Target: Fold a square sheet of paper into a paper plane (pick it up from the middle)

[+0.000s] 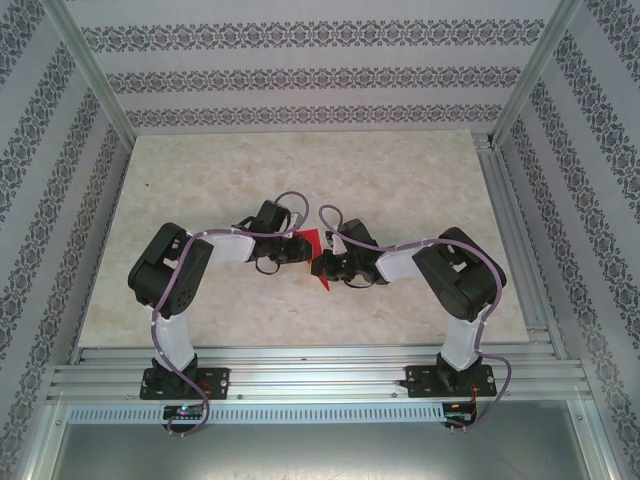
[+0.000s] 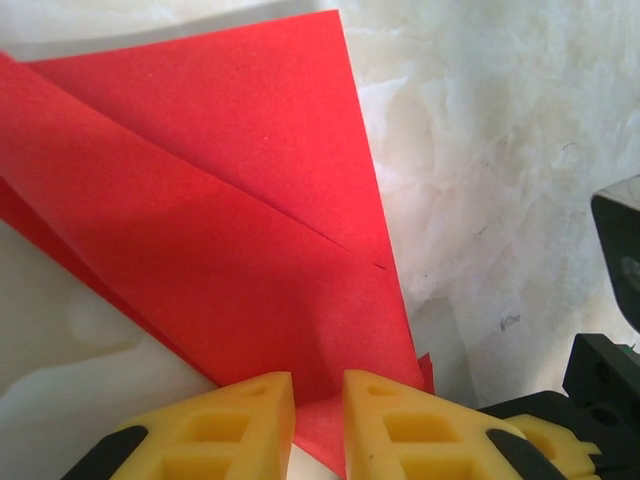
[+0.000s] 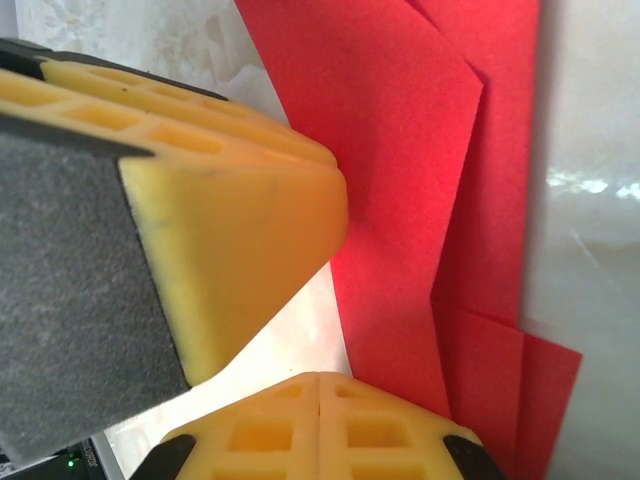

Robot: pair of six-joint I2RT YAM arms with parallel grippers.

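The red sheet of paper (image 1: pixel 311 244) lies folded in several layers on the table between my two grippers. In the left wrist view the paper (image 2: pixel 230 200) spreads as overlapping flaps with diagonal creases. My left gripper (image 2: pixel 320 405) is open by a narrow gap, with a strip of the paper showing in that gap. In the right wrist view the paper (image 3: pixel 400 150) runs along the right side. My right gripper (image 3: pixel 318 385) is shut with its fingers touching and nothing between them, its tip at the paper's left edge. The left gripper's yellow finger (image 3: pixel 240 210) looms close beside it.
The marble-patterned table (image 1: pixel 300 170) stretches bare behind the arms. Patterned walls and metal frame posts enclose it on three sides. The right gripper's black and yellow body (image 2: pixel 600 400) sits close at the left wrist view's lower right.
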